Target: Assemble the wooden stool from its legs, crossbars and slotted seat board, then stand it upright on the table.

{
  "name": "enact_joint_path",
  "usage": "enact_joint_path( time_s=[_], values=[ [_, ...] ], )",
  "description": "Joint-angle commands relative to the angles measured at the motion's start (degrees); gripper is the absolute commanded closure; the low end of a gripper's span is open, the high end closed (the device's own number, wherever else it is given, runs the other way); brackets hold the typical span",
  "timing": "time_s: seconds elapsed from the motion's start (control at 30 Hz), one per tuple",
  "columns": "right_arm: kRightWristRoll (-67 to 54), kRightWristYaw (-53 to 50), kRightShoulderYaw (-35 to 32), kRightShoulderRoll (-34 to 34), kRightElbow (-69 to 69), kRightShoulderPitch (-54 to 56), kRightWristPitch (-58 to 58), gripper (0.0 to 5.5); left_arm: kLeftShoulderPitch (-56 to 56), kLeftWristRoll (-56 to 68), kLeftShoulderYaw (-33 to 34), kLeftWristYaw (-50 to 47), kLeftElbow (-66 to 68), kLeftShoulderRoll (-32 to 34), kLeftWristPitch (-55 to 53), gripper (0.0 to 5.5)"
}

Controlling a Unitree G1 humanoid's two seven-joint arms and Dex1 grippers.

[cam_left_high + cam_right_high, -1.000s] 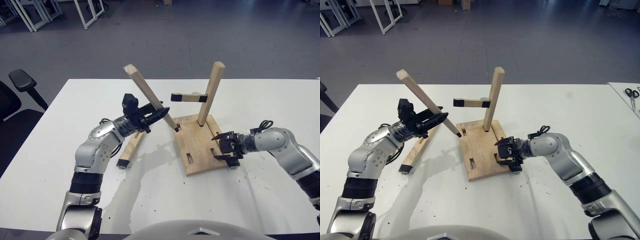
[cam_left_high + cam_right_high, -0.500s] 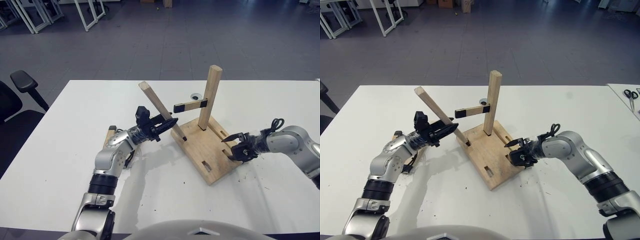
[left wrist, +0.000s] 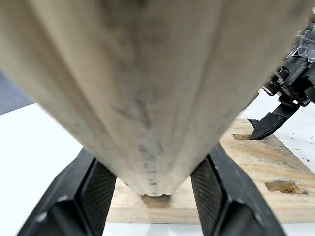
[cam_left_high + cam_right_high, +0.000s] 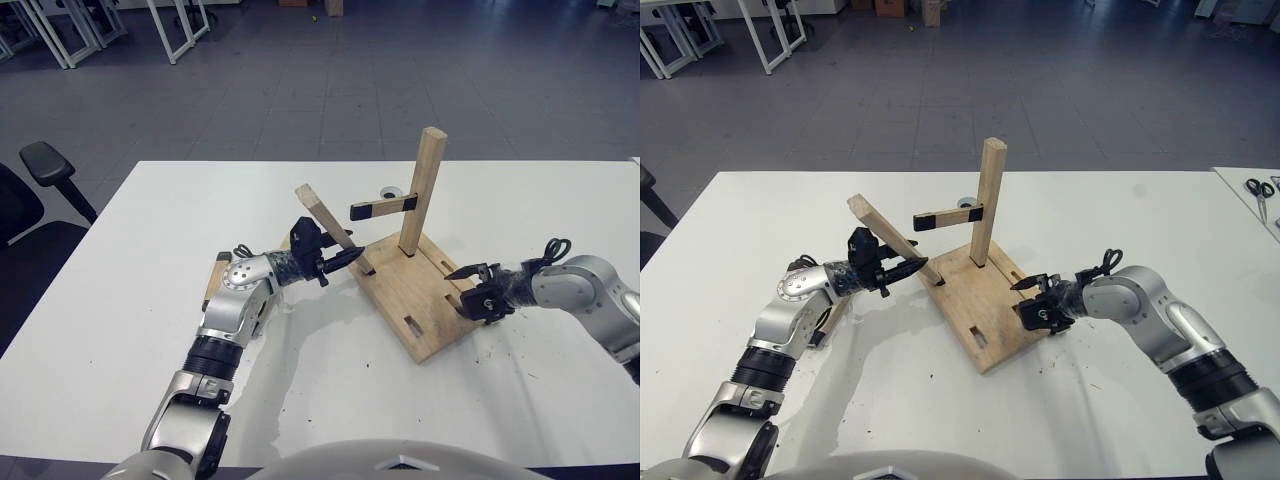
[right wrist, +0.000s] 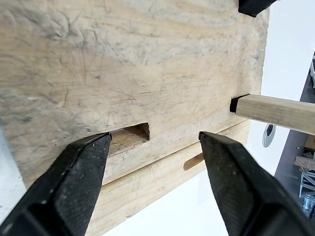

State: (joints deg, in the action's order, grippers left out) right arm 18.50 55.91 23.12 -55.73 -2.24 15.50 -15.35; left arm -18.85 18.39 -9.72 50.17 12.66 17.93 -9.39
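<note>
Moved: left claw (image 4: 337, 261) has lowered its tilted leg (image 4: 322, 212) until the tip meets a corner slot (image 3: 156, 199) just beyond the fingertips | Left claw: clamped on leg | Right claw (image 4: 458, 289): fingers apart, board (image 4: 415, 300) edge between them | Risk: tilted tip may jam or skid, shoving the unclamped board and toppling the seated leg (image 4: 425, 190).
</note>
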Motion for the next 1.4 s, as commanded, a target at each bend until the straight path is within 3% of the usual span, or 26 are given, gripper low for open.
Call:
enact_joint_path(
  time_s=[0.03,0.23,0.43,0.63,0.77,0.9,1.2,1.4],
  values=[
    [-0.19,1.06,-0.48,0.91,-3.92,-2.83,2.15,2.2,2.6,-2.2,-2.64,-0.68,3.4,2.1,-11.61,3.46],
    [-4.33,-0.43,-6.98,3.39,-8.85,0.63,8.49,2.2,-2.54,0.61,-3.36,0.28,1.49,2.54,-22.6,3.46],
    [-7.3,-6.12,-11.36,11.48,-6.95,9.61,14.68,2.2,-6.47,0.34,-6.38,2.59,2.43,3.58,-28.94,3.46],
    [-2.77,-16.27,-7.38,25.69,-1.37,21.72,17.91,2.2,-7.76,-0.86,-7.9,1.53,2.36,4.12,-28.34,3.46],
    [2.79,-21.38,-2.45,31.94,10.1,29.06,14.12,2.2,-6.99,-0.73,-8.24,1.12,1.83,4.32,-28.33,3.46],
    [5.03,-17.99,3.3,32.12,18.63,27.43,9.26,2.2,-8.61,-1.99,-9.1,0.5,3.79,3.97,-27.87,3.46],
    [5.68,-15.48,8.11,30.39,23.46,16.74,5.86,2.2,-10.53,-5.11,-12.34,-3.45,0.38,5.57,-28.85,3.46],
    [1.06,-18.06,4.2,31.7,18.32,14.11,8.4,2.2,-9.76,-8.87,-16.71,-6.38,-1.16,6.94,-29.62,3.46]
  ],
)
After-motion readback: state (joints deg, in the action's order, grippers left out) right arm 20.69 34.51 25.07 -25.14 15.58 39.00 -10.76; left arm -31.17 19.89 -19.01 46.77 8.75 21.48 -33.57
